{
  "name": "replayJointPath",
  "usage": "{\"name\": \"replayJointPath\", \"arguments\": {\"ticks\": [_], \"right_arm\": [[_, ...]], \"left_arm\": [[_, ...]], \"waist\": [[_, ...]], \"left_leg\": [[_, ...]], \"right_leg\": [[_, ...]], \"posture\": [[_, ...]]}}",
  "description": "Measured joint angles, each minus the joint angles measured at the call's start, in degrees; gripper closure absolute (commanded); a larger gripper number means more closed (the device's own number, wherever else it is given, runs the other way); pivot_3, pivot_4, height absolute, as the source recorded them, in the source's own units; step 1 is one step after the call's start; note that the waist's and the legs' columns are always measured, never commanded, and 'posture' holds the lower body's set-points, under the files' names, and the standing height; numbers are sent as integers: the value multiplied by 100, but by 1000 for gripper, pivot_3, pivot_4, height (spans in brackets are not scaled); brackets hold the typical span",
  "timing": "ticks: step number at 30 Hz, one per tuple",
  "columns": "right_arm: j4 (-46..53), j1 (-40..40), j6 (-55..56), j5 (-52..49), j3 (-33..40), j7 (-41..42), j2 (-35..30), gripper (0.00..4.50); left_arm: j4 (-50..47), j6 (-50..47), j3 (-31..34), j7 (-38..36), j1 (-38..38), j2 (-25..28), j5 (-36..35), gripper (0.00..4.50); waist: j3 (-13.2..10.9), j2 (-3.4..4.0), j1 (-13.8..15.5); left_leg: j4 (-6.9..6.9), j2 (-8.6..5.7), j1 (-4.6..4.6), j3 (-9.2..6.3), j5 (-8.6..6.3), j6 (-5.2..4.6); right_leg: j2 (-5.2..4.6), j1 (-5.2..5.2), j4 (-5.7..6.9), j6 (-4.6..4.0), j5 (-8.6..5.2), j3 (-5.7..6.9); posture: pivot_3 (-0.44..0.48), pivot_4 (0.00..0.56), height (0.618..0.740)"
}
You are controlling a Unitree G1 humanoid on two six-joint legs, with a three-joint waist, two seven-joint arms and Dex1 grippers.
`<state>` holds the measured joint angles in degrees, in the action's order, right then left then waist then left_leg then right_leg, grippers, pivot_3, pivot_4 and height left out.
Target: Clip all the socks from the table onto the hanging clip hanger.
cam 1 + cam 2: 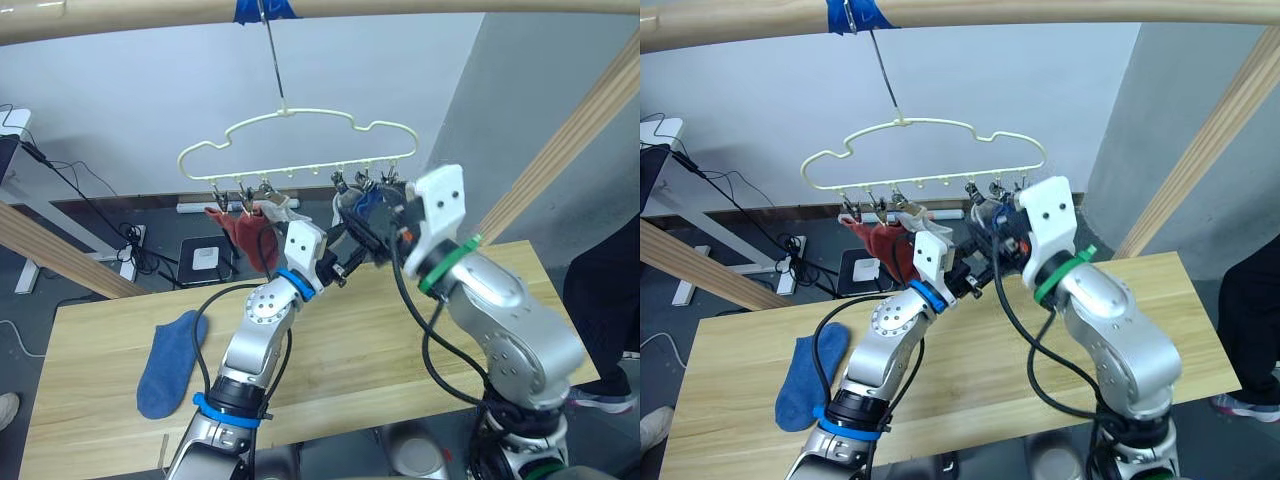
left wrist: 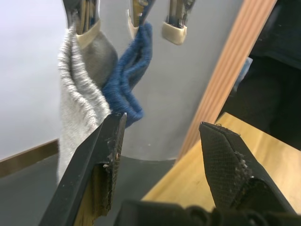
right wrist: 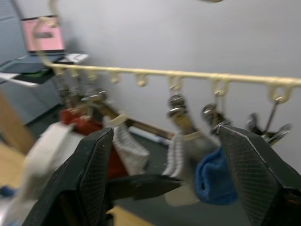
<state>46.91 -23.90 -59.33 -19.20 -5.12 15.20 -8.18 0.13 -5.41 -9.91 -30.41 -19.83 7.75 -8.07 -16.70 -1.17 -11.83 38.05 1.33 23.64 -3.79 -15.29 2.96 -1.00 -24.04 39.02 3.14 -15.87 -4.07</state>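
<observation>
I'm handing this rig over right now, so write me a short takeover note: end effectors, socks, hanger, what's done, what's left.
Left end effector: open, empty, raised just below the clips.
Right end effector: open, empty, also up at the clip hanger, which hangs from the wooden pole.
Clipped so far: rust red sock on the robot's left side, light grey sock and blue sock on neighbouring clips; the exact count up there is hard to tell.
Left: one blue sock lies flat on the table, and an empty clip is next to the hung blue one.

Even, soft indoor light; faint shadows; right wrist view motion-blurred, others sharp.
</observation>
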Motion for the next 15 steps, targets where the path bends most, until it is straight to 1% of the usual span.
{"name": "replayJointPath", "arguments": {"ticks": [3,4,6,7,9,10,13,15], "right_arm": [[80,83,158,14,85,-19,-209,814],[86,123,229,39,112,-30,-342,814],[80,273,380,168,199,-51,-588,814],[72,295,404,205,206,-53,-624,814],[47,295,530,230,199,-99,-626,814],[15,288,615,263,188,-149,-635,814],[-207,273,743,460,158,-308,-661,814],[-383,248,783,583,119,-428,-656,814]], "left_arm": [[-274,-78,9,-454,158,308,-266,1763],[-430,-111,18,-691,232,494,-432,1763],[-715,-186,145,-1132,346,830,-768,1763],[-764,-205,211,-1217,346,901,-857,1763],[-1047,-532,289,-1426,383,1145,-1158,1763],[-1318,-808,380,-1620,455,1472,-1447,1763],[-1799,-1378,875,-1962,516,2140,-2100,1763],[-2010,-1700,1119,-2088,471,2425,-2443,1763]], "waist": [[0,0,-54],[0,0,-67],[0,1,-72],[0,1,-71],[0,0,-79],[0,0,-98],[0,0,-78],[0,1,-62]], "left_leg": [[3,1,-2,2,1,0],[3,5,-2,1,1,0],[1,9,-6,0,1,0],[2,10,-6,1,1,1],[3,10,-5,3,2,1],[2,12,-6,3,2,1],[-1,20,-9,-2,2,2],[0,18,-10,0,3,3]], "right_leg": [[1,0,4,2,1,-2],[6,0,5,2,1,-2],[12,0,5,2,1,-1],[14,0,5,1,1,-2],[18,0,4,1,1,-5],[21,-1,5,1,1,-5],[26,-1,7,0,2,-2],[24,0,6,0,2,-4]], "posture": [[-322,267,740],[-322,267,740],[-311,266,740],[-311,266,740],[-298,264,740],[-298,264,740],[-288,261,740],[-272,259,740]]}}
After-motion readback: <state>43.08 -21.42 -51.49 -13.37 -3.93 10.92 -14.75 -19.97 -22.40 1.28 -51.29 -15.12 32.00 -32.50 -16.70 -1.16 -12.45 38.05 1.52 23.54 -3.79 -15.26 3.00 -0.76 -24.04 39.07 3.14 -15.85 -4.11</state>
